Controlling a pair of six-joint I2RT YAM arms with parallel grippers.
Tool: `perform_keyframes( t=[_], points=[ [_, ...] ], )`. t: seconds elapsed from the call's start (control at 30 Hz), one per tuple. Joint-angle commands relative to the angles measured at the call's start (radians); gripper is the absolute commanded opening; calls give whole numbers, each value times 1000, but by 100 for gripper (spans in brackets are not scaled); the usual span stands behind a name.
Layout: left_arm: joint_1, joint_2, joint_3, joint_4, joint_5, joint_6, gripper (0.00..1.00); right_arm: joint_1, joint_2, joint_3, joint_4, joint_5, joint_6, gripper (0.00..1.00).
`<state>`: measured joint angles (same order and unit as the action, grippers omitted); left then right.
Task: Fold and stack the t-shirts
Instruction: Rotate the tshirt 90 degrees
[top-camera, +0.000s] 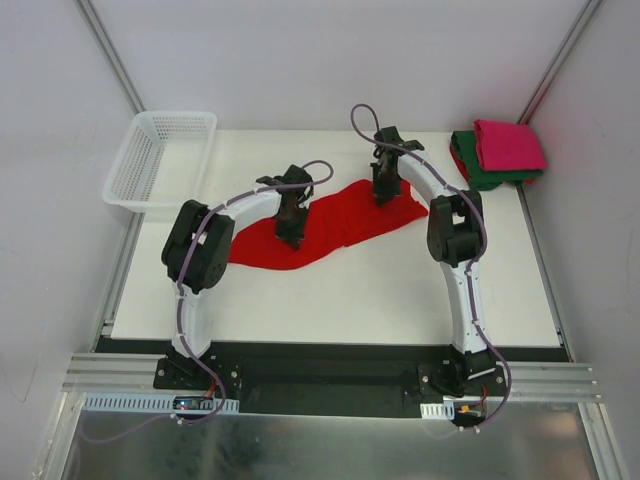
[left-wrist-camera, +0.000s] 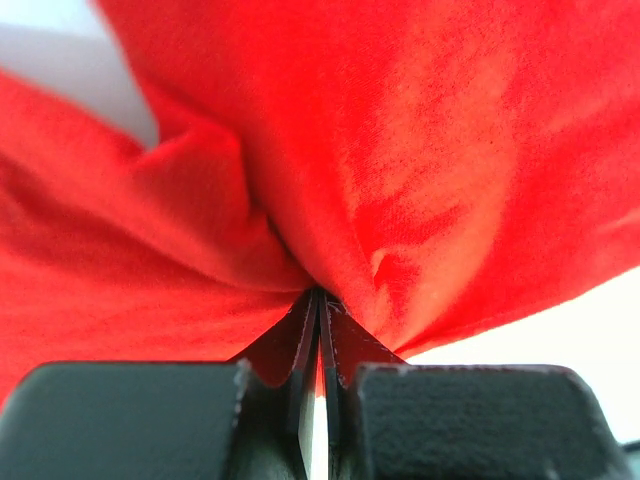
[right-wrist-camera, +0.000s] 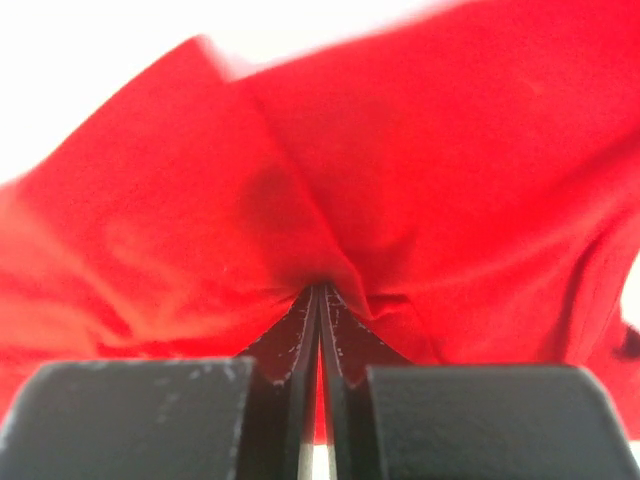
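A bright red t-shirt (top-camera: 340, 222) lies stretched across the middle of the white table (top-camera: 330, 300), sagging between both grippers. My left gripper (top-camera: 291, 228) is shut on its left part; in the left wrist view the red cloth (left-wrist-camera: 420, 170) bunches into the closed gripper (left-wrist-camera: 320, 300). My right gripper (top-camera: 385, 190) is shut on the shirt's upper right edge, and the red fabric (right-wrist-camera: 420, 170) gathers at the closed right gripper (right-wrist-camera: 320, 293). At the far right corner a folded magenta-pink t-shirt (top-camera: 508, 145) rests on a folded dark green t-shirt (top-camera: 475, 170).
A white mesh basket (top-camera: 160, 160) stands at the table's far left corner, partly over the edge. Grey walls enclose the table on the left, back and right. The arm bases sit on a black rail (top-camera: 320, 375) at the near edge.
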<state>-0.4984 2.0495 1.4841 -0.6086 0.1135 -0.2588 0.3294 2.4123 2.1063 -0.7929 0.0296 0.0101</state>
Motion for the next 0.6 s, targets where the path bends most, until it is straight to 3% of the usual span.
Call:
perform_keyframes(
  t=[0.0, 0.3, 0.57],
  points=[
    [-71, -40, -137, -111, 58, -78, 0, -9, 36, 32, -19, -14, -4, 4],
    [-218, -160, -225, -102, 115, -187, 0, -9, 45, 27, -20, -65, -4, 4],
    [-356, -170, -162, -94, 164, -283, 0, -9, 51, 29, -20, -117, -2, 4]
  ],
)
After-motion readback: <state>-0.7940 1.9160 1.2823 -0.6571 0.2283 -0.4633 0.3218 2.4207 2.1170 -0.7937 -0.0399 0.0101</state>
